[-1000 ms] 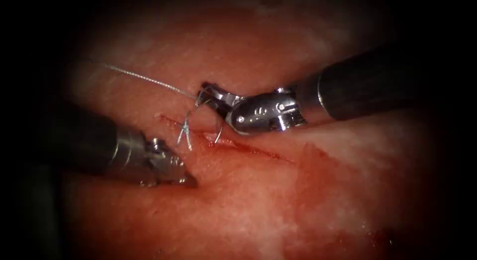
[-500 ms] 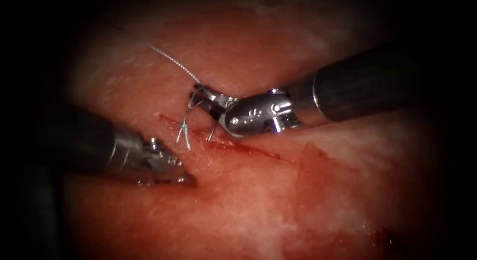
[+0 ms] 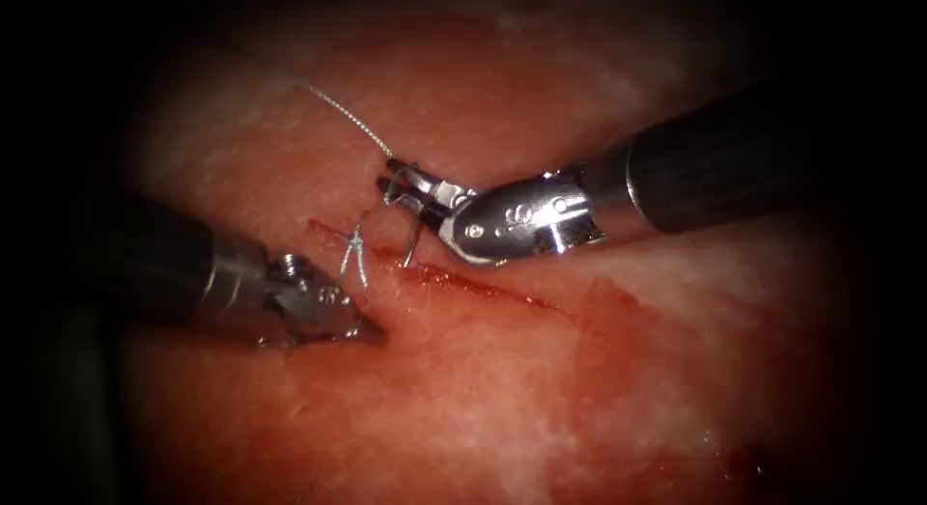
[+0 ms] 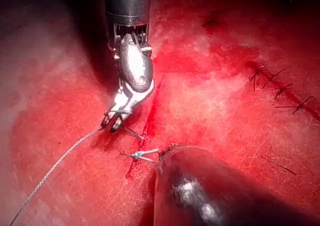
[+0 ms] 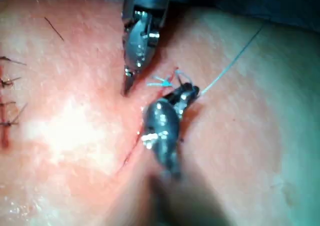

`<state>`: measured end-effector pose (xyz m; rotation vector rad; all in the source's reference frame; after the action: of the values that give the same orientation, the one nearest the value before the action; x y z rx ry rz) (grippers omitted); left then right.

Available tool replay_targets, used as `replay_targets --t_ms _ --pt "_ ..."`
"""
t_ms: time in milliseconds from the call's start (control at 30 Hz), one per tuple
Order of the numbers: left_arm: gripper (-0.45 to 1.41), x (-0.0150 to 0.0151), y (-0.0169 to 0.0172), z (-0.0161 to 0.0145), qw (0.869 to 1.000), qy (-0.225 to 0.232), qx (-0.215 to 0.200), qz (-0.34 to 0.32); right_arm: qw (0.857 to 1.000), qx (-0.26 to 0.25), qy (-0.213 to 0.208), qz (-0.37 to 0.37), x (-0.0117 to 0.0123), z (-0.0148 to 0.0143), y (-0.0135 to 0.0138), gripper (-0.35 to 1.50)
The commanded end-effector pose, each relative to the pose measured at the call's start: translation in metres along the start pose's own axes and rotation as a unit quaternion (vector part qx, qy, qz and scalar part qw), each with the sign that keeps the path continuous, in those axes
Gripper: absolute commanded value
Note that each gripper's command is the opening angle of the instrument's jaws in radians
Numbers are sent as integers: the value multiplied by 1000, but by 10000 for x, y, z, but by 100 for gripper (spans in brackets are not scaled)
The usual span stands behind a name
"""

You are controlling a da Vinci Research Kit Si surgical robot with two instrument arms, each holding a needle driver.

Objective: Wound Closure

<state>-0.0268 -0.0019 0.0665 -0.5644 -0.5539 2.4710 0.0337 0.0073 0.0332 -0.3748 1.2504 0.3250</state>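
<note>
The right tool (image 3: 401,182) has its jaws clamped on the needle (image 3: 410,242) near its thread end, at the cut's (image 3: 454,278) 11 o'clock; the needle's curve reaches down into the tissue (image 3: 502,389) at the cut. The left tool (image 3: 362,328), jaws together, empty, rests at 7 o'clock. The bite looks under way; finishing needs wrist rotation. Since earlier, the needle stands steeper and the thread (image 3: 343,114) has swung upward.

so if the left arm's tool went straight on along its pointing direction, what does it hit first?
Most likely the tissue. The left tool, jaws shut and holding nothing, points right and slightly down with its tip already at the surface below the cut. Depth is unclear; the right tool, holding the needle, sits off that line.
</note>
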Motion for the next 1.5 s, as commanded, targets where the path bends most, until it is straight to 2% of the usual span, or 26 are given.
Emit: replay_targets --t_ms 33,333,767,1500 --pt "-45 -8 12 10 1000 -1 -2 -1 1000 1 1 3 -5 1 -9 -35" --pt "-45 -17 14 6 1000 -2 -3 1 1000 10 4 14 -9 1 -6 -35" --pt "-45 -14 11 5 1000 5 -2 1 998 52 28 13 -11 2 -7 -35" --pt "-45 -17 6 3 1000 12 1 2 989 71 41 125 -14 0 -5 -35"
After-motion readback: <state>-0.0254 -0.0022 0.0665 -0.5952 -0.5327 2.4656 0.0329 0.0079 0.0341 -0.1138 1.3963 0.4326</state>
